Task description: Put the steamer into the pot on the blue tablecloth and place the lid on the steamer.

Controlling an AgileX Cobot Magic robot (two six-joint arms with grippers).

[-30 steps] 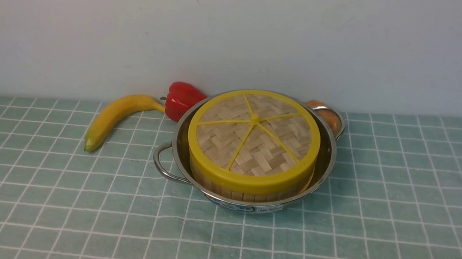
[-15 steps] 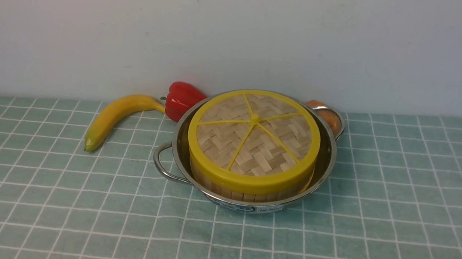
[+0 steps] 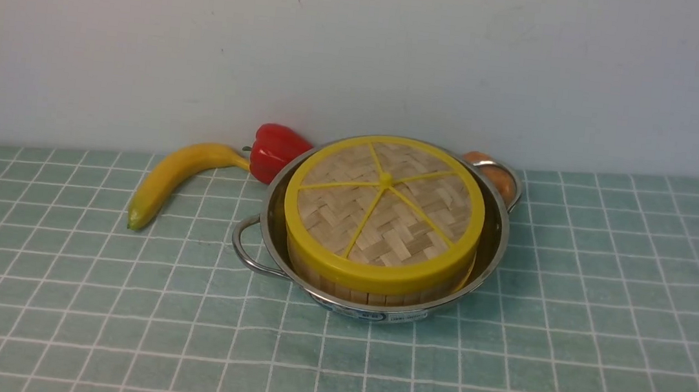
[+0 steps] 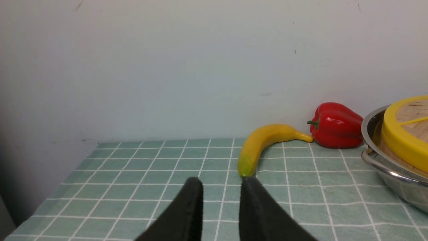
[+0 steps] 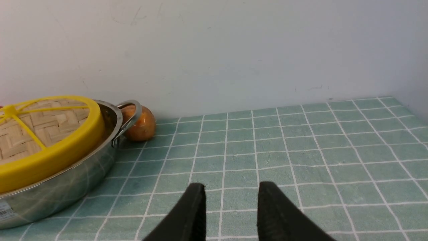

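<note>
- I see the lid (image 3: 384,209) seated on the steamer (image 3: 372,289) inside the pot (image 3: 269,213), so the stack looks complete.
- Left end effector (image 4: 220,187) and right end effector (image 5: 230,190) hang empty, jaws apart, clear of the banana (image 3: 176,174) at nine o'clock.

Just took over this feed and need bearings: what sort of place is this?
Probably a staged tabletop kitchen mock-up: checked blue-green tablecloth against a bare wall, shiny steel pot holding a lidded bamboo steamer, yellow banana beside it.

Sitting mid-cloth (image 3: 567,349): pot (image 3: 492,247), filling with steamer (image 3: 372,290) and lid (image 3: 384,209). Crowding the pot's far-left side: pepper (image 3: 273,149) touching the rim, banana (image 3: 176,174) stretching leftward. Tucking behind the far-right handle: an orange ball (image 3: 501,176). Lying open: cloth in front and to the right.
</note>
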